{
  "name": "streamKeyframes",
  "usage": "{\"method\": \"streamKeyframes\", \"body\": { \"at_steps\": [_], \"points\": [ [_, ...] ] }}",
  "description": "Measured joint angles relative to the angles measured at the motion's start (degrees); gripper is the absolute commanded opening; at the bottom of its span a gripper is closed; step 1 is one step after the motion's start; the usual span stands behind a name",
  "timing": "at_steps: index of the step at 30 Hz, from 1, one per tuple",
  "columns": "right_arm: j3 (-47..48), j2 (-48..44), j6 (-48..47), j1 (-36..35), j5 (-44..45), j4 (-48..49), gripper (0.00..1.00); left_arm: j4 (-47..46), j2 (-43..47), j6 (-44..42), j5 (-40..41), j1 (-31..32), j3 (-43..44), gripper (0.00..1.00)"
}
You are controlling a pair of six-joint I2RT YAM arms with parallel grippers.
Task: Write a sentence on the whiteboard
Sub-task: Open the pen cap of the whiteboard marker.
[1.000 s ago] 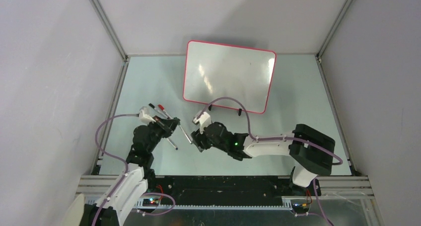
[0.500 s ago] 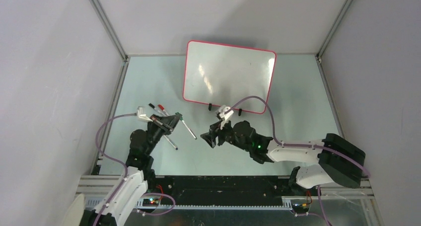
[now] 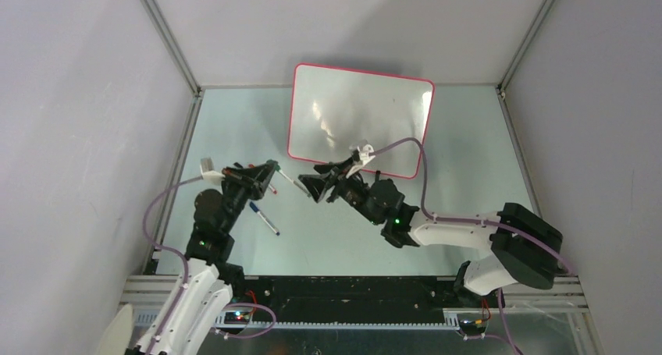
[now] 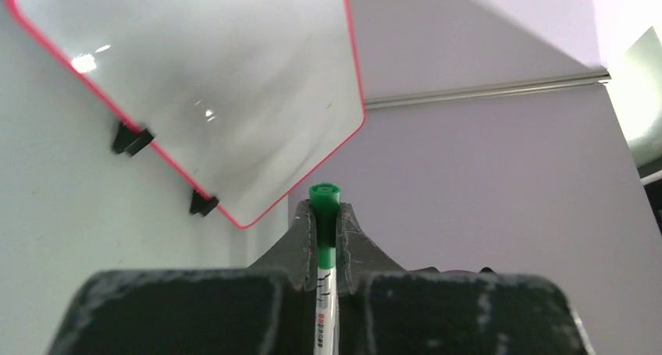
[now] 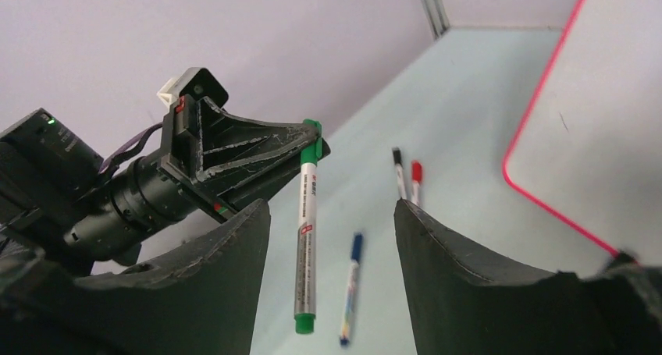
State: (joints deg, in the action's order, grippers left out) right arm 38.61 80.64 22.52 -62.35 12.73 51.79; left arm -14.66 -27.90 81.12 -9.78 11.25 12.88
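The whiteboard, a glossy white board with a thin red-pink rim and rounded corners, is seen at the far middle of the pale green table, where it is carried on two small black feet. Its surface is marked by soft glare in the top view. A green marker is pinched by the left gripper close to one green end, and the two fingers are pressed tightly on its barrel. That end is seen to stick out a little beyond the fingertips in the left wrist view, with the whiteboard behind it. The right gripper is held with its jaws spread wide, and nothing is gripped by it. In the right wrist view the marker is seen in the gap between the two dark fingers, and neither of them is touched by it. In the top view both grippers are found in front of the lower left corner of the board, tip towards tip, with the marker reaching from the left one to the right one. On the table below, a blue marker is lying alone, and a black marker and a red marker are lying side by side further back.
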Motion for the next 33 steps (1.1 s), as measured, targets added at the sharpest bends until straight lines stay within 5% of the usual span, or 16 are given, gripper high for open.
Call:
{"method": "streamKeyframes", "body": {
  "at_steps": [5,9,15,19,28,33],
  "points": [
    [11.3,4.2,1.2,0.4,0.1,-0.9,0.64,13.6,-7.9,-5.6,2.2,0.0,19.7,0.0],
    [15.3,4.2,3.6,1.9,1.0,-0.5,0.66,14.6,-17.7,-9.9,-2.6,-0.5,30.2,0.0],
    [14.1,2.5,9.1,6.5,0.3,-5.8,0.67,-7.7,-25.4,1.8,-14.2,-5.4,16.0,0.0],
    [10.3,0.2,13.4,6.5,-2.1,-5.3,0.67,-8.3,-24.9,2.1,-17.4,-7.1,14.6,0.0],
    [10.0,0.2,19.3,4.4,-3.5,-4.6,0.67,-9.3,-4.9,-5.4,-13.3,-7.1,13.8,0.0],
    [10.0,1.0,18.6,2.6,-4.6,-1.1,0.66,-8.2,-5.8,-5.3,-13.1,-6.8,13.4,0.01]
  ]
}}
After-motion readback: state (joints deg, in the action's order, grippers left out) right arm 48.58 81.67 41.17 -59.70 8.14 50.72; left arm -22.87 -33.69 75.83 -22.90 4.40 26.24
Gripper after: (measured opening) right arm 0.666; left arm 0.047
